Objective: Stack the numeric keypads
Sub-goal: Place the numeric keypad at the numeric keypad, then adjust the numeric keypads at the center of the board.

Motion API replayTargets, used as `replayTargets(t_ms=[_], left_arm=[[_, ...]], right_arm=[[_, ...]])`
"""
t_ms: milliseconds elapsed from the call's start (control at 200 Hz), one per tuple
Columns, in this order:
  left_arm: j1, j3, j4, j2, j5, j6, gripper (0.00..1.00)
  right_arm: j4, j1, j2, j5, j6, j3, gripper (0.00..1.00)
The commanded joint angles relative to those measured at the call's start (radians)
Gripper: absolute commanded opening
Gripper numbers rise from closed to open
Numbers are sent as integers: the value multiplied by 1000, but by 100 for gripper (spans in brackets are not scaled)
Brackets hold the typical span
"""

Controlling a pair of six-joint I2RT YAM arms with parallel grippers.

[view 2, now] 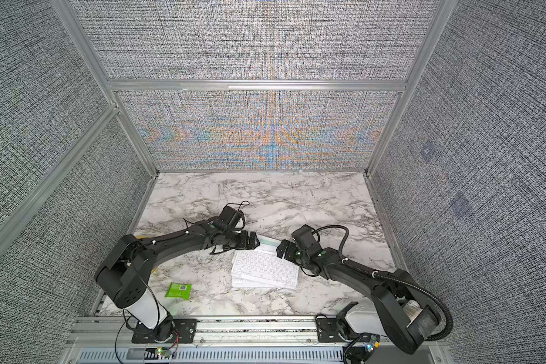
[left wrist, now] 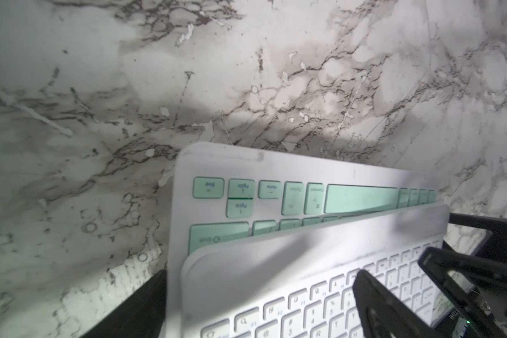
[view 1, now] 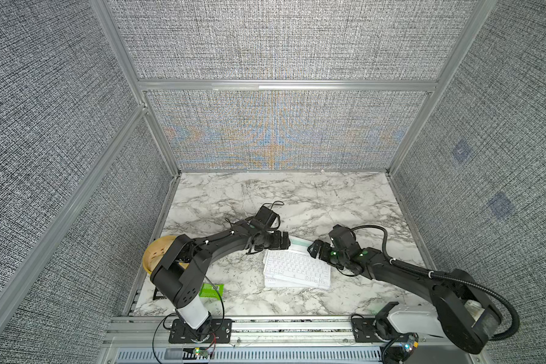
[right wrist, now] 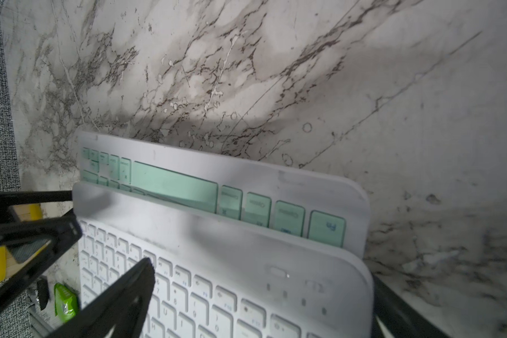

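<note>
At lower centre of both top views, on the marble surface (view 1: 297, 195), the numeric keypads (view 1: 297, 271) lie gathered in one pile, none seen loose elsewhere; stacking appears largely done. The white-keyed keypad (view 2: 265, 268) tops it, askew over the mint-keyed keypad (view 1: 298, 242), whose upper edge juts out, so squaring seems outstanding. The left tool (view 1: 283, 241) and right tool (view 1: 313, 249) flank that edge, both spread wide, empty.

Top views: high, looking down; wrist cams close, sharing white keypad (left wrist: 275, 257).
</note>
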Motion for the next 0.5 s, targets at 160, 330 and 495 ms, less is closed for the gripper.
replayTargets(t_ms=[160,330,495], left_arm=[[-28,-2,57,-30,83,-34,96],[-47,-2,25,-94,79,-70,96],[-59,-57,26,-140,92,-144,96]], right_arm=[[41,6,30,1,-20,49,99],[-28,10,22,3,-32,91,99],[-78,18,16,1,-36,104,99]])
